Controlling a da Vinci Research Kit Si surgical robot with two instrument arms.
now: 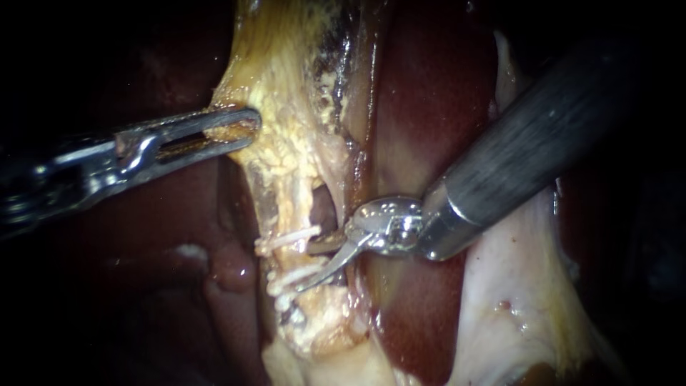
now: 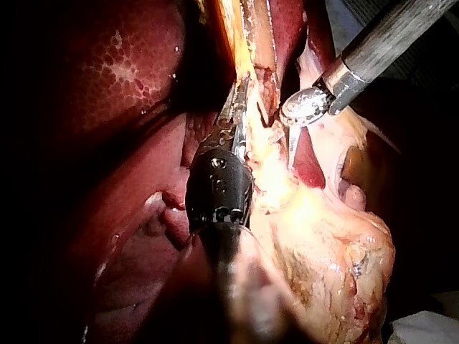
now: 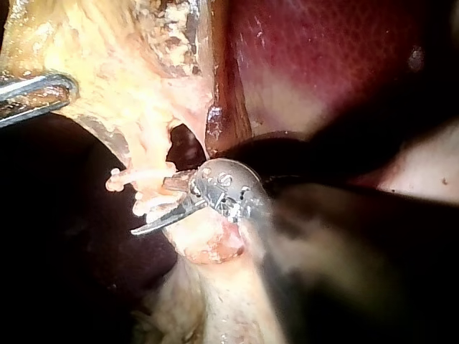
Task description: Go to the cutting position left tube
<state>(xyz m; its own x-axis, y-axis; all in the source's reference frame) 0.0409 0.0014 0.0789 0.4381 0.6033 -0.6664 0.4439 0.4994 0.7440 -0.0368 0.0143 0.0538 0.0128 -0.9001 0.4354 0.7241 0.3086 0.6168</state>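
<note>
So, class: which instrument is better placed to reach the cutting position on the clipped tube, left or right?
Right. The right instrument, jaws open, sits at the clipped tube by its white clips; the left instrument is shut on yellow tissue farther up.

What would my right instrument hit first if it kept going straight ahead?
Most likely the clipped tube, between its white clips, just ahead of the right instrument's open jaws; depth is unclear.

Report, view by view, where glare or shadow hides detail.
Endoscope view: glare whitens the right instrument's metal wrist; the left instrument, gripping yellow tissue, trails into darkness. Left wrist view: the liver fades to black away from the instruments. Right wrist view: all is black past the clips, ahead of the open jaws.
</note>
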